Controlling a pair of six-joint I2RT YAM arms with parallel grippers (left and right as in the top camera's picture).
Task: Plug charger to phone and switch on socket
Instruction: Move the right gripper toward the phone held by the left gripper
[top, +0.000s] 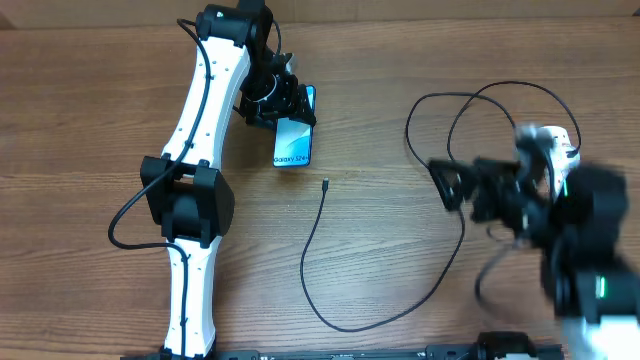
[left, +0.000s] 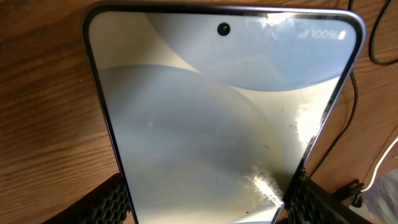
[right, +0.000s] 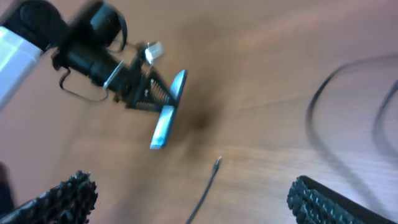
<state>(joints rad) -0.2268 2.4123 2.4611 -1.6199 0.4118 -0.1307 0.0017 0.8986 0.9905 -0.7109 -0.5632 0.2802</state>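
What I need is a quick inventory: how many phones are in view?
1. The phone is gripped by the left pincer, toward the table's far side, near the loose tip of the charger. The right arm covers part of the table, so another could be hidden.

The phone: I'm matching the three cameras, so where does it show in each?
Overhead: the phone is above and left of centre.
Left wrist: it fills most of the frame.
Right wrist: left of centre, seen nearly edge-on.
Shared landmark: the left gripper gripping it.

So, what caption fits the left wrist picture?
Left fingers grip the lit phone at its edges, wooden table behind.
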